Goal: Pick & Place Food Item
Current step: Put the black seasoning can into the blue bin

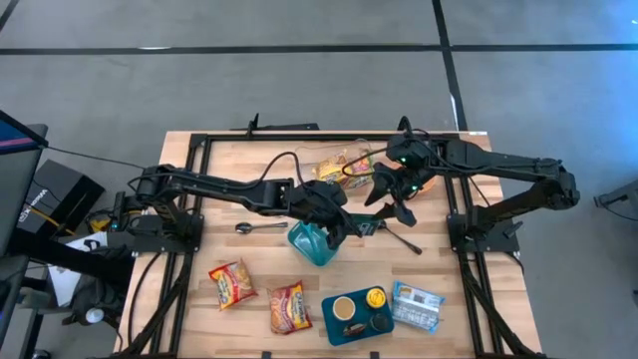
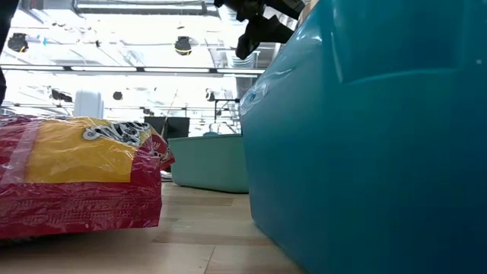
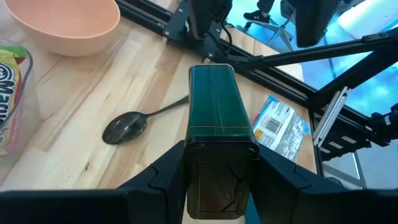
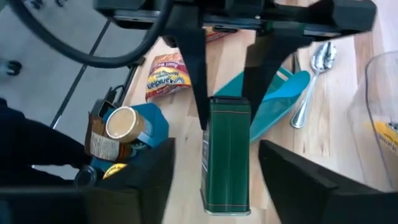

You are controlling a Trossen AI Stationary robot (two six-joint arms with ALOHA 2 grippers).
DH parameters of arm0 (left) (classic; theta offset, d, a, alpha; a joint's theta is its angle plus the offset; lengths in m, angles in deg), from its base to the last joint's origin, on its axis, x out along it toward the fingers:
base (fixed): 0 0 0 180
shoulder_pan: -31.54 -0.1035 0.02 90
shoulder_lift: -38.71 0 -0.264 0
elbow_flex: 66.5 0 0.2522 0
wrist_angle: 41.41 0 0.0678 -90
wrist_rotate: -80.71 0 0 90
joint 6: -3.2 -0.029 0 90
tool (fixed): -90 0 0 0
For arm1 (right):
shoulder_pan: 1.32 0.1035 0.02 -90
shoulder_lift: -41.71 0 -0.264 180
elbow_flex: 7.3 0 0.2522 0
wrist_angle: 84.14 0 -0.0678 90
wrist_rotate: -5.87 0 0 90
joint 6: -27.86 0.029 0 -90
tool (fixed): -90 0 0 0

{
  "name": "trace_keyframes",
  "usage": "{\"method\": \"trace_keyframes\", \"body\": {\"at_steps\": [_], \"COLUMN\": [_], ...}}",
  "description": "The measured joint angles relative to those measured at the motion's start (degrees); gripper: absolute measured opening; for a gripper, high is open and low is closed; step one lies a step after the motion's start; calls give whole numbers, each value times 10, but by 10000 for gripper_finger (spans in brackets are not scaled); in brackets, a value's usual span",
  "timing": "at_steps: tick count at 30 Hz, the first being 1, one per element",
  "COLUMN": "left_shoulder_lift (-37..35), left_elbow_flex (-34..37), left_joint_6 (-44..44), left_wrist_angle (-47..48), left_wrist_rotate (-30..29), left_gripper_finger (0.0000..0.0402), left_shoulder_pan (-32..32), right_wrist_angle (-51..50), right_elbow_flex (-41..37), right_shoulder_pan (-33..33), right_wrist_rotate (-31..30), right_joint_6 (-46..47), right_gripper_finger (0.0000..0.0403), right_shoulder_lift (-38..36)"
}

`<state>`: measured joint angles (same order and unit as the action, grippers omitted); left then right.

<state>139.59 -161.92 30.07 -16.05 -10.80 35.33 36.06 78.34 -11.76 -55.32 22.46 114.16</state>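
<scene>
At the middle of the counter (image 1: 189, 155) the left hand (image 1: 349, 221) clamps one end of a dark green tin (image 3: 213, 118), holding it level above the wood so it can pass across. To its right, the right hand (image 4: 214, 180) has its fingers spread wide on either side of the tin's other end, not touching it. Judging by this, the handover leaves the left hand bearing the tin.

No text on any packet (image 4: 166, 74) reads clearly.
</scene>
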Motion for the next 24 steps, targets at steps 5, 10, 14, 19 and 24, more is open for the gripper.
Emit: {"method": "trace_keyframes", "body": {"at_steps": [5,10,14,19,24], "left_shoulder_lift": [0,0,0,0,0], "left_elbow_flex": [0,0,0,0,0], "left_joint_6": [0,0,0,2,1], "left_wrist_angle": [0,0,2,2,2], "left_wrist_rotate": [0,0,0,0,0], "left_gripper_finger": [136,136,136,136,136], "left_shoulder_pan": [0,0,0,0,0], "right_wrist_angle": [0,-2,-5,-5,0], "right_elbow_flex": [0,-1,0,0,0], "right_shoulder_pan": [0,11,21,21,33], "right_wrist_rotate": [-6,-5,-2,12,10], "right_joint_6": [10,24,10,9,19], "right_gripper_finger": [265,265,265,265,265], "right_shoulder_lift": [0,33,67,76,76]}}
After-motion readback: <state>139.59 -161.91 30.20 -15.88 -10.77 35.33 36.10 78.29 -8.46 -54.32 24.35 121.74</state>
